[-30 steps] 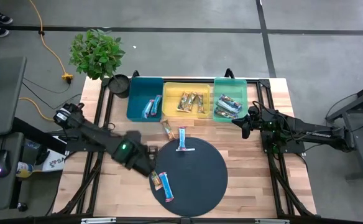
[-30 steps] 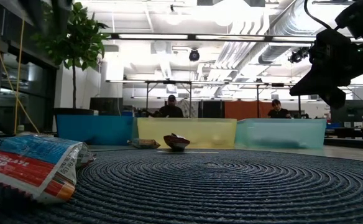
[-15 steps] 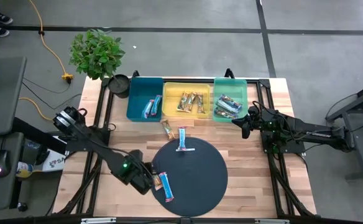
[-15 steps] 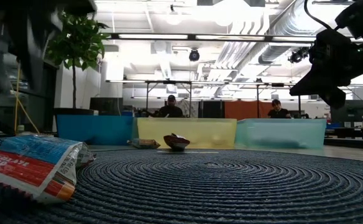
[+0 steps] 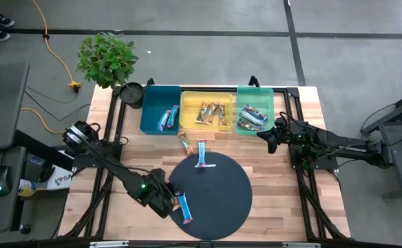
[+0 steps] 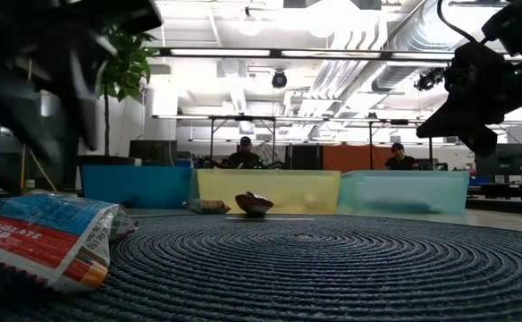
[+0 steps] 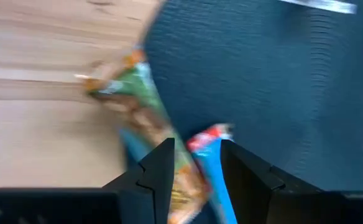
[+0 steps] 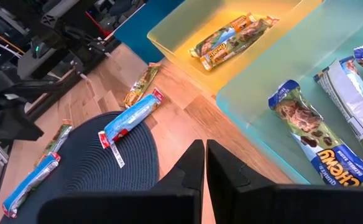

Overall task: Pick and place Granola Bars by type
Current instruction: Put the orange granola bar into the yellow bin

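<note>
Most slim wrapped granola bars already lie sorted in the teal plastic tray (image 5: 161,109), yellow plastic tray (image 5: 208,110) and green plastic tray (image 5: 255,109). Four remain around the round dark woven mat (image 5: 211,196) on the wooden counter (image 5: 270,172). The left hand (image 7: 197,165), fingers spread, has dropped from mid-counter to straddle the blue-wrapped bar (image 7: 214,168) beside a greenish, blurred one (image 7: 145,115). The right hand (image 8: 204,163), fingers pressed together, stays by the green tray.

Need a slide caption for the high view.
Left end effector reaches blue bar at mat's edge; right end effector waits near green tray.
</note>
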`<move>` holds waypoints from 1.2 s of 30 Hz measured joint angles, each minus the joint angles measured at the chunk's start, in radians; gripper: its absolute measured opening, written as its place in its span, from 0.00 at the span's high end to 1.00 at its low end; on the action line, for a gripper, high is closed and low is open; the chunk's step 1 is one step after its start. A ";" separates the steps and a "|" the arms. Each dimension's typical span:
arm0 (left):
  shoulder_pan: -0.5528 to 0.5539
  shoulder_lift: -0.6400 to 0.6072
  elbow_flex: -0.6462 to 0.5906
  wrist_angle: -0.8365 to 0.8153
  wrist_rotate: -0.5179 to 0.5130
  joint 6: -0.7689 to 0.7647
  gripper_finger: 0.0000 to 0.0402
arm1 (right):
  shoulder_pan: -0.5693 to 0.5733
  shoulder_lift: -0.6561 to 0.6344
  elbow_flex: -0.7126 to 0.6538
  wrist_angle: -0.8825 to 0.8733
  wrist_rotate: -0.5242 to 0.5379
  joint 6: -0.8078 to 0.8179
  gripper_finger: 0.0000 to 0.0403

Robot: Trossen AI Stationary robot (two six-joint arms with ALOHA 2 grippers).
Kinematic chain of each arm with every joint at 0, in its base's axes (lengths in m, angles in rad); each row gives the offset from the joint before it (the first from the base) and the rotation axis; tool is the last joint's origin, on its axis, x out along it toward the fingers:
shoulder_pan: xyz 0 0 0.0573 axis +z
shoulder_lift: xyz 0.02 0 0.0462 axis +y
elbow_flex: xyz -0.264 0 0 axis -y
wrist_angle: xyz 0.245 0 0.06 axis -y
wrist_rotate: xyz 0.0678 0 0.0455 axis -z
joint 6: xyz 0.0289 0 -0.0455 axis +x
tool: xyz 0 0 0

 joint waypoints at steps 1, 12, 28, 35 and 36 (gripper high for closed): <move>0.006 0.000 0.000 0.015 -0.010 0.004 0.68 | 0.000 0.000 0.000 0.000 0.000 0.000 1.00; 0.052 0.009 0.000 -0.014 0.140 0.015 0.68 | 0.000 0.006 0.000 0.000 0.000 0.000 1.00; 0.050 0.048 0.000 -0.017 0.184 -0.077 0.68 | 0.000 0.007 0.000 0.001 0.000 0.000 1.00; 0.050 0.048 0.000 -0.014 0.189 -0.077 0.55 | 0.000 0.007 0.000 0.001 0.000 0.000 1.00; 0.050 0.048 0.000 -0.014 0.189 -0.077 0.52 | 0.000 0.007 0.000 0.000 0.000 0.000 1.00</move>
